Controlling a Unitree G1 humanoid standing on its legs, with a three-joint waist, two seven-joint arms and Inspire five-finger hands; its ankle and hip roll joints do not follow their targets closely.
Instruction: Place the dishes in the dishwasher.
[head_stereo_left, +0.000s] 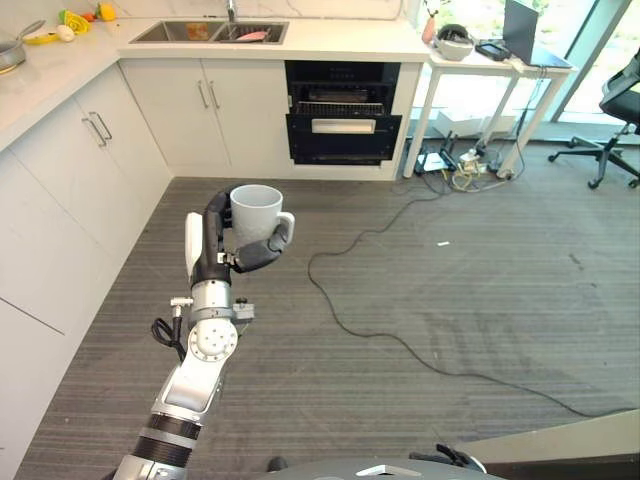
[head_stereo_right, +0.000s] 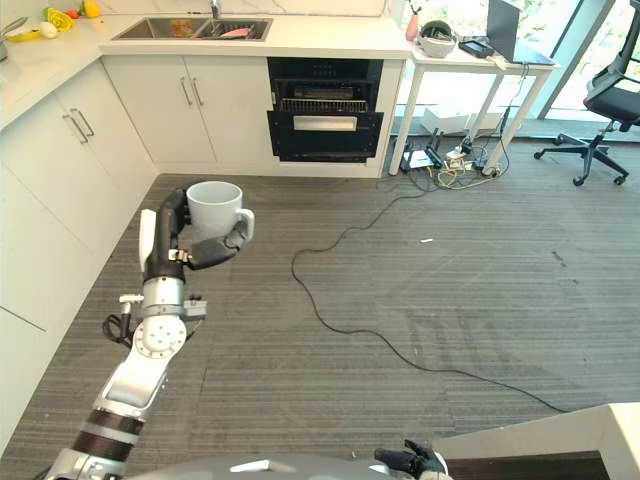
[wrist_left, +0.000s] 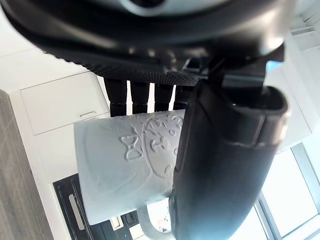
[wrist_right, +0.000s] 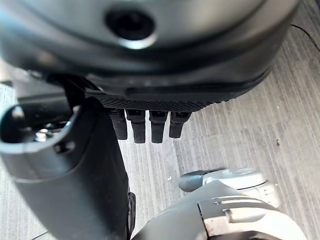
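Left eye view: the left hand (head_stereo_left: 225, 245) is raised over the grey floor (head_stereo_left: 470, 300), fingers and thumb wrapped round a white mug (head_stereo_left: 257, 213) held upright, well short of the open dishwasher (head_stereo_left: 343, 112) set in the white cabinets (head_stereo_left: 215, 110) below the sink (head_stereo_left: 210, 32). Left wrist view: the fingers (wrist_left: 135, 95) and thumb clamp the embossed mug wall. Right wrist view: the right hand (wrist_right: 150, 107) hangs above the floor, its fingers pointing straight down and holding nothing.

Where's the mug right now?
In the head views, the mug is upright in the left hand, over the floor, short of the dishwasher.
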